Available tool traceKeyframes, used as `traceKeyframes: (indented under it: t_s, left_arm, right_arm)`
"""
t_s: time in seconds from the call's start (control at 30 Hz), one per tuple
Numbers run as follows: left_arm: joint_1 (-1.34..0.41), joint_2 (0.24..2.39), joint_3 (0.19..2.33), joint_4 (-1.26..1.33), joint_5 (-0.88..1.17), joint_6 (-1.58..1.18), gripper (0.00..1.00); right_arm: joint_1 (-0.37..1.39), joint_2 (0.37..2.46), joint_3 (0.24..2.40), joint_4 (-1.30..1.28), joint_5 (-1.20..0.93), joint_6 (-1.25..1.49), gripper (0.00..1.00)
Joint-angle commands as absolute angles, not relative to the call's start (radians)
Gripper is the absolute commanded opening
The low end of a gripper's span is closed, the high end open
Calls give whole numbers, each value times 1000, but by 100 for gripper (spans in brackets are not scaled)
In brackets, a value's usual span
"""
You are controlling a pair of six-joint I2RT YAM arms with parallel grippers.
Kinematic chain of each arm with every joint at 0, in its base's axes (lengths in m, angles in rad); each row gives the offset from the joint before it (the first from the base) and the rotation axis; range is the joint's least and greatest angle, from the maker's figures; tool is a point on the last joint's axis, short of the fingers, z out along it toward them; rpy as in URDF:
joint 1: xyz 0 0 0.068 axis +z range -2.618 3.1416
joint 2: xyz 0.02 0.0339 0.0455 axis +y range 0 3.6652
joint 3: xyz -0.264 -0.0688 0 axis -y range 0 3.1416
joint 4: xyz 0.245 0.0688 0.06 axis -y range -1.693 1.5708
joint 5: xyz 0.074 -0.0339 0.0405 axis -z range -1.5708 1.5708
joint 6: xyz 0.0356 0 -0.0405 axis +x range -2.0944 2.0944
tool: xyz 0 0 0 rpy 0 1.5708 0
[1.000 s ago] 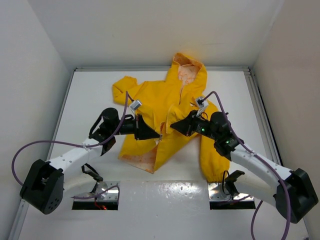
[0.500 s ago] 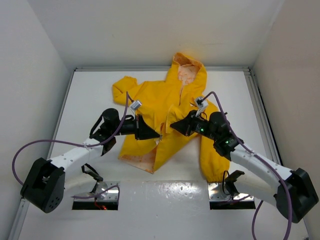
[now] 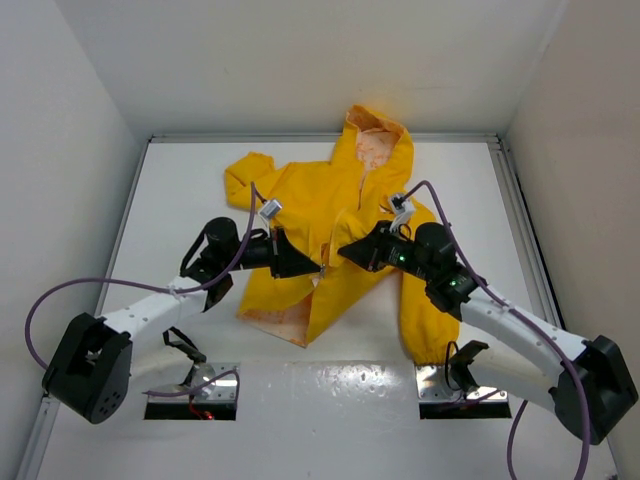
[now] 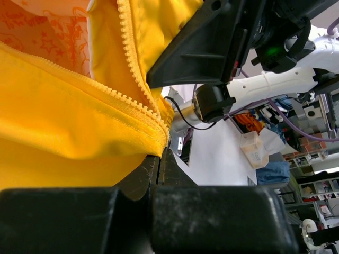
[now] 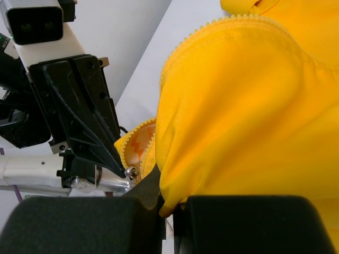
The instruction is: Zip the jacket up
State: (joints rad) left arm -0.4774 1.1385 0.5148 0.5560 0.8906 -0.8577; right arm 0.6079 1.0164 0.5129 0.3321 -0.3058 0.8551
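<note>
- Jacket: lies front up at the middle of the desk, hood toward the far edge, front unzipped.
- Left gripper: jaws narrow, pinching the zipper pull of the jacket where the rows of teeth meet. The orange-printed lining is exposed there.
- Right gripper: jaws narrow, clamped on one front edge.
- The grippers face each other over the open front, near but apart.

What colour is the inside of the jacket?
White lining with orange prints; left wrist view shows best.
</note>
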Motion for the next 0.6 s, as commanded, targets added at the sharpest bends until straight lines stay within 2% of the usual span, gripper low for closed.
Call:
traceKeyframes:
  t_s: [0.0,0.57]
  left_arm:
    - [-486,1143,512,621,896,-867,0]
    - [-486,1170,512,675,905,-914,0]
  right_arm:
    - [623,1014,560,377,-296,877,0]
    - [634,1017,558,391,-310,900,0]
